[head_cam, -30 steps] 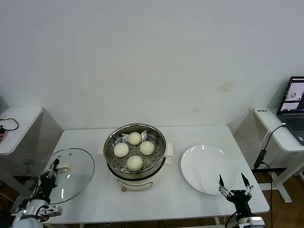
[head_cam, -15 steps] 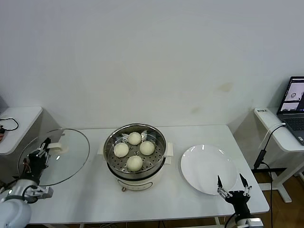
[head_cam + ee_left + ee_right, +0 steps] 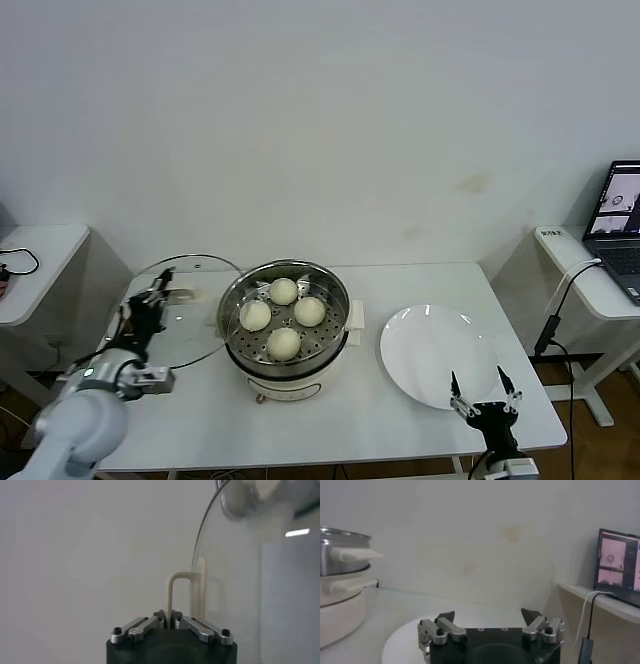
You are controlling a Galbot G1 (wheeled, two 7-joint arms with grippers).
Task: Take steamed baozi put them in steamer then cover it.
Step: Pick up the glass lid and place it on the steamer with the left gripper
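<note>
4 steamed baozi [image 3: 284, 313] sitting on the holed tray inside the steamer [image 3: 286, 330], close together in a diamond. Steamer in the middle of the white table [image 3: 330, 420], top wide open.

Cover [image 3: 183, 310] held up in the air just left of the steamer, tilted, its near edge almost at the steamer's rim. Left gripper [image 3: 152, 298] left of the steamer, fingers pinched tight on the cover's cream handle [image 3: 181, 594].

White plate [image 3: 438, 355] right of the steamer, a little apart from it. Right gripper [image 3: 477, 392] far to the right of the steamer, at the plate's front edge, fingers spread wide, holding nothing.
</note>
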